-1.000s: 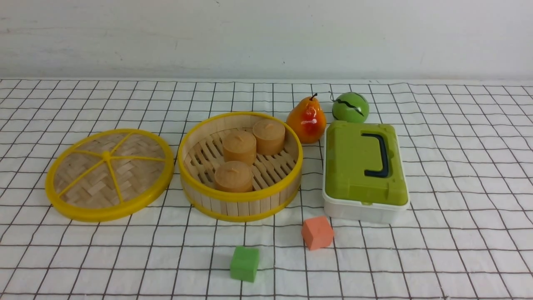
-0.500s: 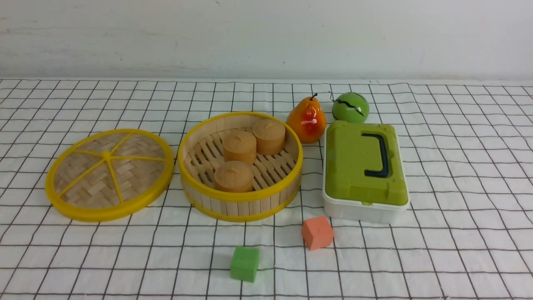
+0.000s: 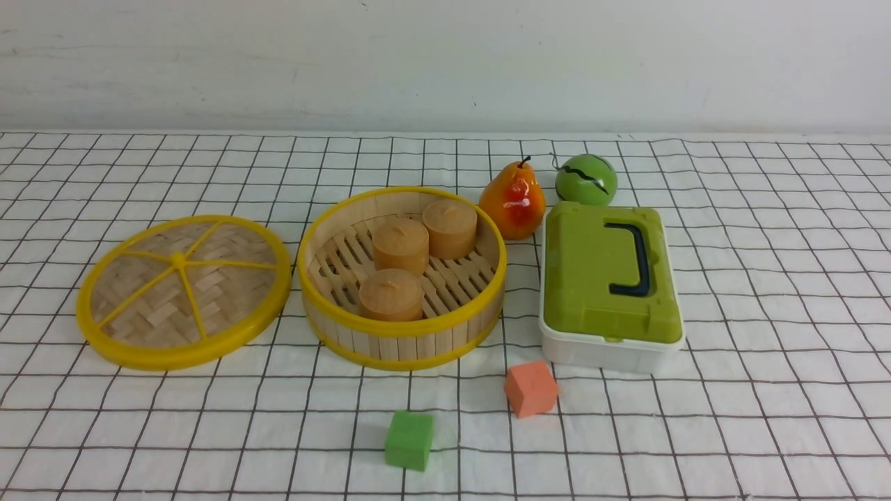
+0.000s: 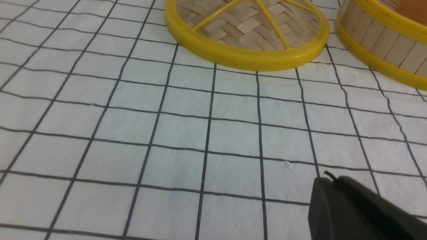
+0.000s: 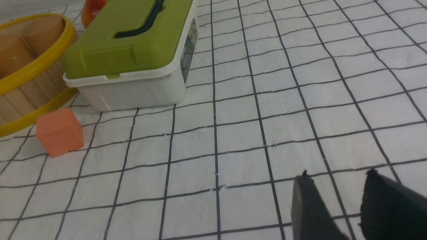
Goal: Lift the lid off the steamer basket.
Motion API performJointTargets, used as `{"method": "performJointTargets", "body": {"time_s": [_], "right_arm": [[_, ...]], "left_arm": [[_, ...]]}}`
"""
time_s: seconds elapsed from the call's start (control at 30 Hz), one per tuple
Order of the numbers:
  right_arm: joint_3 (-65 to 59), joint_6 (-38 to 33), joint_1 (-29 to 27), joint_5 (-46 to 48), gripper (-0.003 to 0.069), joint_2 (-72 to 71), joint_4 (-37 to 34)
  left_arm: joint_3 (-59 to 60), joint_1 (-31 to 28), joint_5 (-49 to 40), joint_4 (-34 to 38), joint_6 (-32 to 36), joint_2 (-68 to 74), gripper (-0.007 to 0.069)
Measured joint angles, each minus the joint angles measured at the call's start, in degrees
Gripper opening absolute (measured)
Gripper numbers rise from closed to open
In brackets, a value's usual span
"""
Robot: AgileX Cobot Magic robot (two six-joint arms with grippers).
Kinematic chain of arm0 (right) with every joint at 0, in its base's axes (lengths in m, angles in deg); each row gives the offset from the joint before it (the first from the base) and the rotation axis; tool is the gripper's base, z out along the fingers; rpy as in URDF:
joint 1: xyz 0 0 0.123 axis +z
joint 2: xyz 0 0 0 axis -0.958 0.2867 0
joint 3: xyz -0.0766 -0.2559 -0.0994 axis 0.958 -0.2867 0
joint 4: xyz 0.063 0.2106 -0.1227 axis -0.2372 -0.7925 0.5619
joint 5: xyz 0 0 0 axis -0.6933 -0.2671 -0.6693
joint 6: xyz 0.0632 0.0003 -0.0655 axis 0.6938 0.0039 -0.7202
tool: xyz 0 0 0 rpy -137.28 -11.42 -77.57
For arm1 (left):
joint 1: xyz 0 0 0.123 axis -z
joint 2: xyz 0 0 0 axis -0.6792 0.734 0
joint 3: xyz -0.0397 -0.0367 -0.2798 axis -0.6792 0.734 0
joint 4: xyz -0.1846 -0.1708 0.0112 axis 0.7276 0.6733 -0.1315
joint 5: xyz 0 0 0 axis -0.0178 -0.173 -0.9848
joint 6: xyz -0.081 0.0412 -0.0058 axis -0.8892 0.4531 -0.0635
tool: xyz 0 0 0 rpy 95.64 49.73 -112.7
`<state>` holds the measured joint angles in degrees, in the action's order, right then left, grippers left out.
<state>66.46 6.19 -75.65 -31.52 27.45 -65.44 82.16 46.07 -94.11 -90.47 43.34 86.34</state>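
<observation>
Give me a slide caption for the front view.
Lid lies flat on the cloth beside the open steamer basket, three cakes inside.

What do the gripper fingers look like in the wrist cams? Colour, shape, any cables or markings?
Left gripper: matte dark grey-black, rounded blocky tip carrying a tiny nub. Right gripper: two matching dark fingers, each tapering to a small nub. No cables or markings visible; arms absent from the front view.

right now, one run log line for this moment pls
lid: off, flat on cloth left of steamer basket | basket: open, three buns inside | left gripper: shut, empty | right gripper: open, empty
</observation>
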Motion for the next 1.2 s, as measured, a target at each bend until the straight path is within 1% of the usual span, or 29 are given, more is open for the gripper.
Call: {"method": "performJointTargets", "body": {"time_s": [0.1, 0.17, 0.27, 0.47, 1.2], "right_arm": [[0.0, 0.0, 0.0, 0.0, 0.024, 0.0, 0.0], [0.0, 0.0, 0.0, 0.0, 0.024, 0.0, 0.0], [0.0, 0.0, 0.0, 0.0, 0.024, 0.0, 0.0], [0.0, 0.0, 0.0, 0.0, 0.024, 0.0, 0.0], [0.0, 0.0, 0.0, 0.0, 0.024, 0.0, 0.0]], "left_arm": [[0.07, 0.0, 0.83, 1.66, -0.91, 0.0, -0.0012], [0.12, 0.0, 3.54, 3.8, -1.38, 0.0, -0.0012], [0.12, 0.0, 5.5, 4.37, -1.46, 0.0, -0.0012], [0.12, 0.0, 2.62, 4.68, -1.57, 0.0, -0.0012], [0.12, 0.0, 2.38, 4.68, -1.57, 0.0, -0.0012]]}}
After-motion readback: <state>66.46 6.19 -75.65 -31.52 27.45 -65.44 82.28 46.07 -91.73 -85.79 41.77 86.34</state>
